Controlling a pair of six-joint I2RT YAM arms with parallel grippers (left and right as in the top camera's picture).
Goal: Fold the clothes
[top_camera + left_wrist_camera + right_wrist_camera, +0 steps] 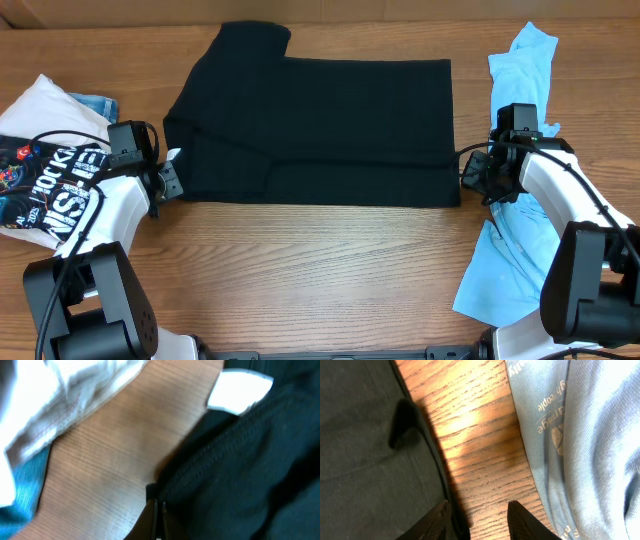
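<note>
Wooden table [320, 270], medium-brown surface, grain running left to right in the overhead view, even lighting, bright glare patch [465, 422] on the wood in the right wrist view

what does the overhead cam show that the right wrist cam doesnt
Only overhead: the full outline of the black shirt, a white printed shirt at far left, and the left claw at the black shirt's edge. Only right wrist: small print on the light blue shirt, and the right claw open over bare wood. Both: black shirt, light blue shirt, wooden table between them.
</note>
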